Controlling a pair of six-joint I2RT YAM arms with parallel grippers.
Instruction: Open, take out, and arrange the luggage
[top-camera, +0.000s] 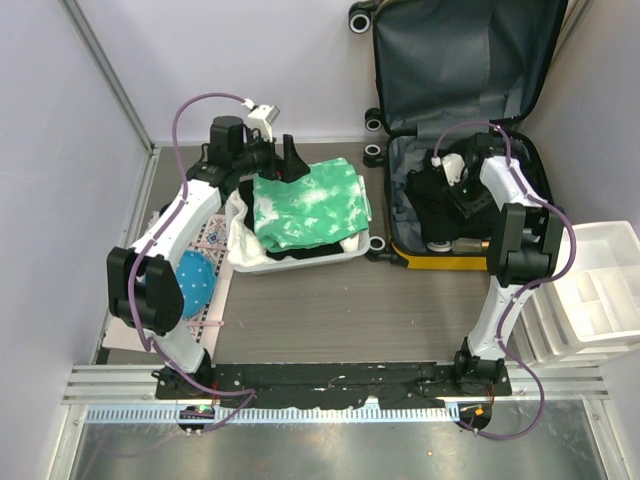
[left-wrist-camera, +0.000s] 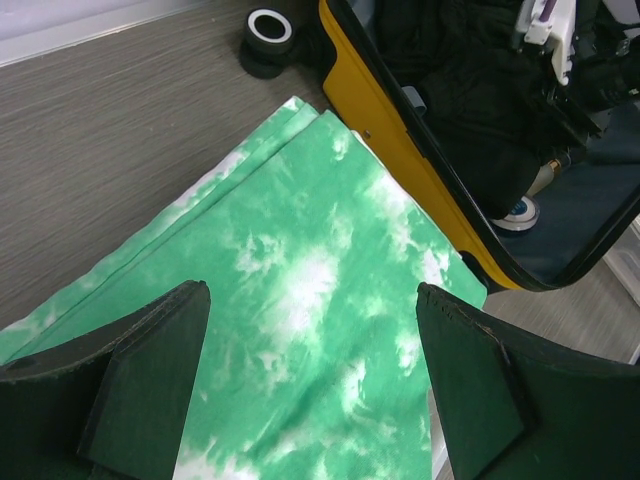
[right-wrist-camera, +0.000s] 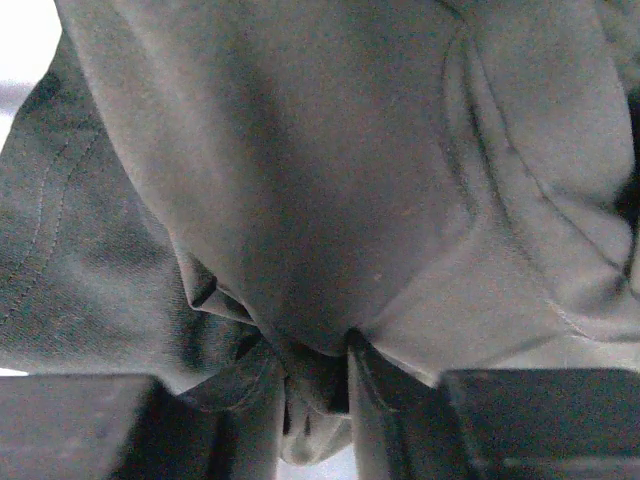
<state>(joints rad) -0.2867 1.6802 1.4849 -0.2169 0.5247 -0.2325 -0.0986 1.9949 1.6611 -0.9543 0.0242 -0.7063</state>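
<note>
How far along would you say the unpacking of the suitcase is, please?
Done: the suitcase stands open, and a green cloth lies on the white basket. In hand: the right claw is pinching a dark garment inside the case; the left claw hangs open over the green cloth. Left: other things in the case are yet to come out.

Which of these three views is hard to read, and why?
Right wrist: dim and low-contrast, the dark garment pinched in the right tool fills the frame, soft up close. Left wrist: bright, the green tie-dye cloth sharp, the left tool a near-black silhouette. Top external: even light, sharp, glare on the metal rail at the near edge.
</note>
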